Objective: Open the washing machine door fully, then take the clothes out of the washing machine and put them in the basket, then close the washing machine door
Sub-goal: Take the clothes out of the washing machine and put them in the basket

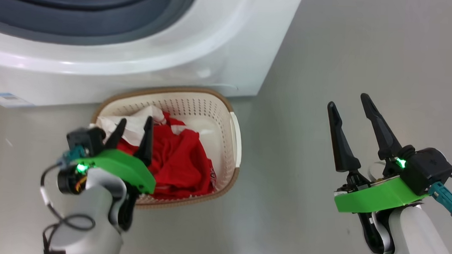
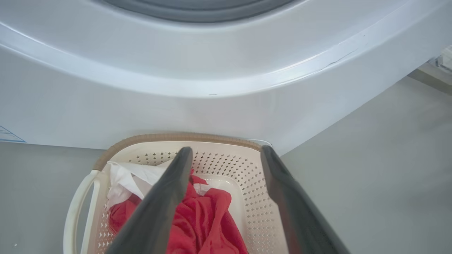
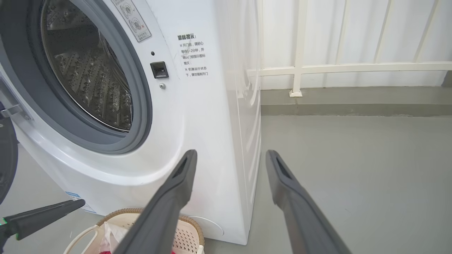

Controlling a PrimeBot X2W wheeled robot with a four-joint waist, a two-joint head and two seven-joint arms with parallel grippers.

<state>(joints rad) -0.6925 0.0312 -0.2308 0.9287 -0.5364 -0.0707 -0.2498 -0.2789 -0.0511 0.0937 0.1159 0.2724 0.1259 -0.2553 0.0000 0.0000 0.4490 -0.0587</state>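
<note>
Both spread, empty: my left gripper (image 1: 136,119) seemingly above the basket (image 1: 235,143), right gripper (image 1: 347,100) over grey floor (image 1: 311,50); white railing (image 3: 300,67) beyond.

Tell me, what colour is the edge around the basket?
The basket has a brown rim, woven-looking; the head view shows it best.

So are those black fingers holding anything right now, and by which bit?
Nothing is held. The left gripper is open above the clothes lying in the basket, and the right gripper is open over the floor.
</note>
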